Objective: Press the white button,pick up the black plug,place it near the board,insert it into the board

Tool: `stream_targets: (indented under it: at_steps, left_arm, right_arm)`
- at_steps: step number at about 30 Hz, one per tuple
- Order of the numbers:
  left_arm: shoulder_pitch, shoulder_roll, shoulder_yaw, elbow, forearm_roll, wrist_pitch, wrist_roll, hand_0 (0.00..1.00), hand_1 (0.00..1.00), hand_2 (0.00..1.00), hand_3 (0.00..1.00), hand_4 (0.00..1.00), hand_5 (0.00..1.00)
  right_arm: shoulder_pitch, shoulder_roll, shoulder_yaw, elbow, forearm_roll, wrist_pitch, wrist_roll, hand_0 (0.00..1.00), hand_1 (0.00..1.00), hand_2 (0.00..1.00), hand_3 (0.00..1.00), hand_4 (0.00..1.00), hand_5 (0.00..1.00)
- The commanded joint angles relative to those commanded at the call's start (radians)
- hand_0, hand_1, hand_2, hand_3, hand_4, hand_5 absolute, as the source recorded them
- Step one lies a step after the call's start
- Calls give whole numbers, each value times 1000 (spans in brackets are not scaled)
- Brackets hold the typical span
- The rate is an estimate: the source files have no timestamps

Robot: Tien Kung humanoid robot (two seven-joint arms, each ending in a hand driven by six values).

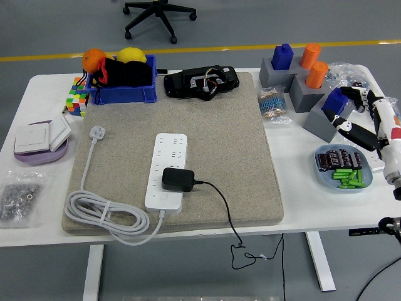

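Observation:
A white power strip (166, 169) lies on the beige mat (238, 150) in the middle of the table. A black plug (177, 179) sits in the strip near its front end, and its black cord (220, 207) runs off the table's front edge. The strip's own white cable (103, 213) is coiled at the front left. My right hand (360, 116) is at the table's right edge, fingers spread and empty, far from the plug. My left arm is out of view.
A blue bin (122, 81) with fruit and a black device (200, 81) stand at the back. Grey blocks with blue and orange pegs (304, 72) stand back right. A blue dish of batteries (343, 168) lies below my hand. A colour cube (75, 100) and switches (41, 138) lie left.

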Motion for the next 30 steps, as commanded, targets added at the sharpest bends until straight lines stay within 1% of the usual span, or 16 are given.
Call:
stream_targets:
  at_steps: [4, 5, 10, 11, 16, 17, 20, 22, 23, 26, 30]
  left_arm:
    - [2, 2, 4, 0, 6, -3, 1, 625, 627, 630, 686, 529, 372]
    - [2, 2, 6, 0, 6, -3, 1, 626, 626, 630, 687, 530, 373]
    - [4, 2, 18, 0, 0, -5, 0, 626, 626, 630, 687, 530, 373]
    - [5, 2, 18, 0, 2, -5, 0, 625, 627, 631, 687, 532, 373]
    - [6, 3, 5, 0, 16, -5, 1, 625, 627, 631, 687, 532, 373]
    - [7, 2, 5, 0, 16, -4, 1, 624, 629, 631, 687, 533, 374]
    - [12, -1, 8, 0, 10, -3, 1, 624, 629, 631, 687, 533, 374]
    - [16, -5, 7, 0, 4, -2, 0, 624, 629, 631, 687, 533, 374]
    - [19, -7, 5, 0, 1, -1, 0, 625, 627, 631, 688, 534, 376]
    - [29, -18, 6, 0, -16, 2, 1, 625, 627, 631, 688, 534, 376]
    - [31, -19, 14, 0, -17, -1, 4, 627, 627, 631, 688, 534, 375]
  right_arm:
    - [-17, 5, 31, 10, 10, -7, 22, 891, 833, 782, 744, 915, 463]
    - [-20, 6, 37, 12, 11, -11, 29, 890, 825, 775, 738, 904, 448]
    - [-40, 14, 69, 19, 23, -47, 74, 890, 825, 775, 738, 904, 448]
    - [-44, 15, 75, 19, 26, -52, 82, 828, 759, 686, 685, 891, 448]
    - [-52, 13, 88, 21, 31, -71, 108, 828, 759, 686, 685, 891, 448]
    - [-52, 14, 91, 22, 31, -78, 114, 811, 734, 657, 659, 890, 447]
    - [-56, 19, 99, 25, 35, -98, 136, 811, 734, 657, 659, 890, 447]
    - [-59, 20, 104, 28, 34, -100, 140, 811, 734, 657, 659, 890, 447]
    - [-61, 21, 107, 29, 31, -99, 138, 785, 711, 636, 641, 878, 439]
    - [-63, 38, 126, 31, 21, -91, 127, 785, 711, 636, 641, 878, 439]
    - [-63, 46, 140, 34, 17, -72, 103, 778, 704, 630, 628, 867, 429]
